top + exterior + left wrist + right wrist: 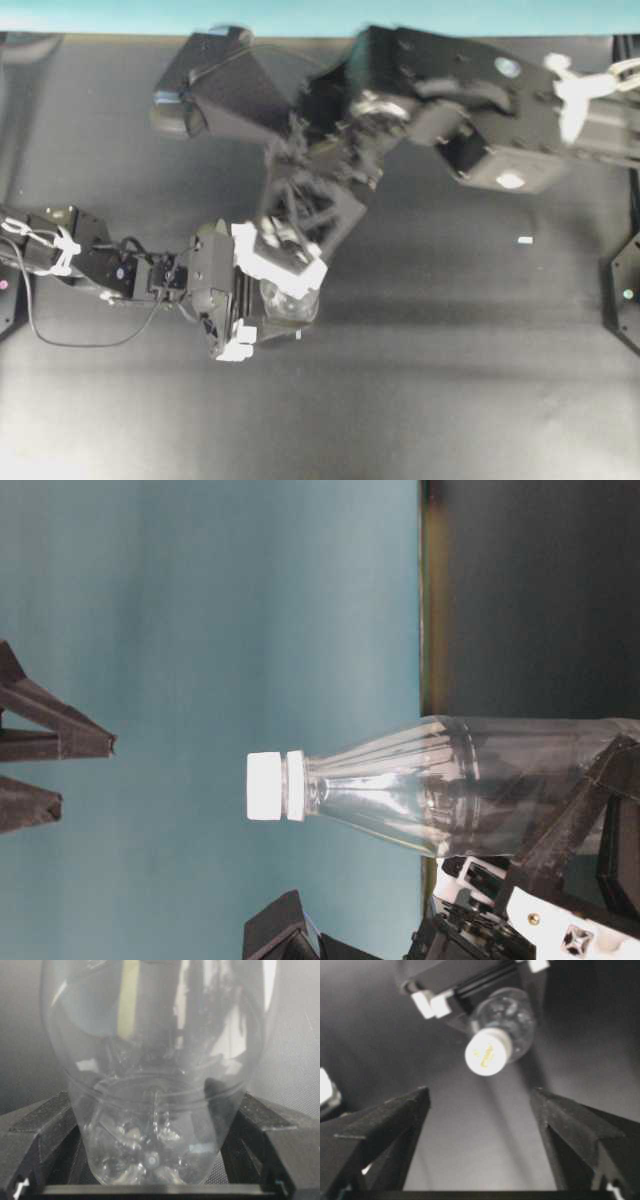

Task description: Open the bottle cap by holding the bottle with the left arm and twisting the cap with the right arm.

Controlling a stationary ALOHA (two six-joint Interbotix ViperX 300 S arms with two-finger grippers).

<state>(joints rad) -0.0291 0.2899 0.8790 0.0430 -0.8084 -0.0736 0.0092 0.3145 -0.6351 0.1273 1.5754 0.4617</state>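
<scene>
The clear bottle (430, 785) stands upright on the black table, and the left gripper (152, 1110) is shut on its lower body (155, 1085), one black finger on each side. The white bottle cap (265, 785) sits on the neck with nothing touching it. The right gripper (480, 1092) hovers above it, open, with nothing between its fingers. In that wrist view the cap (486, 1052) lies beyond the fingertips. From overhead the right gripper (288, 255) covers the cap, and only part of the bottle (292, 300) shows beside the left gripper (255, 298).
A tiny white scrap (525, 240) lies on the black mat to the right. A teal wall (300, 15) runs along the back edge. Black fixtures (625, 290) stand at the right and left borders of the table.
</scene>
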